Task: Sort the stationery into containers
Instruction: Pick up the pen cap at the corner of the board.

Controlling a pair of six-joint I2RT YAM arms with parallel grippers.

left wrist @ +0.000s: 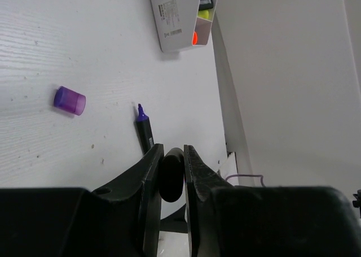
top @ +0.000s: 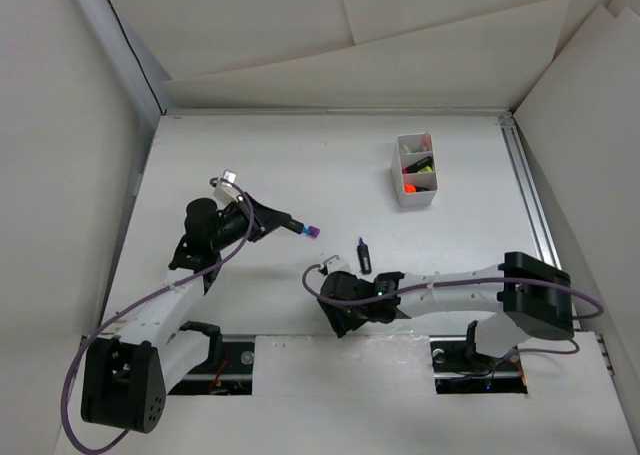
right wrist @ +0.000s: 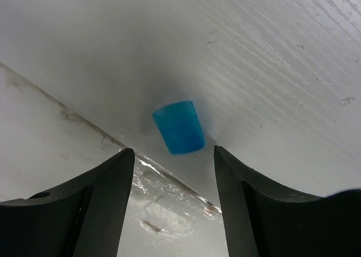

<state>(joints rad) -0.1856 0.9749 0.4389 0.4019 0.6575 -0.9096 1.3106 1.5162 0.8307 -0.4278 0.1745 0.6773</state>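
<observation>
Two units we inspected: left gripper (left wrist: 172, 151) pinches, seemingly, a dark barrel (left wrist: 172, 178); right gripper (right wrist: 172, 151) jaws wide over blue cap (right wrist: 179, 127)

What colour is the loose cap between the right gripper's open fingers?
Blue cap; the right wrist view shows it best.

A white table (top: 300, 165) with a faint wood-grain surface sits boxed in by white panels (top: 420, 45); a metal rail (top: 530, 195) runs along its right edge.
</observation>
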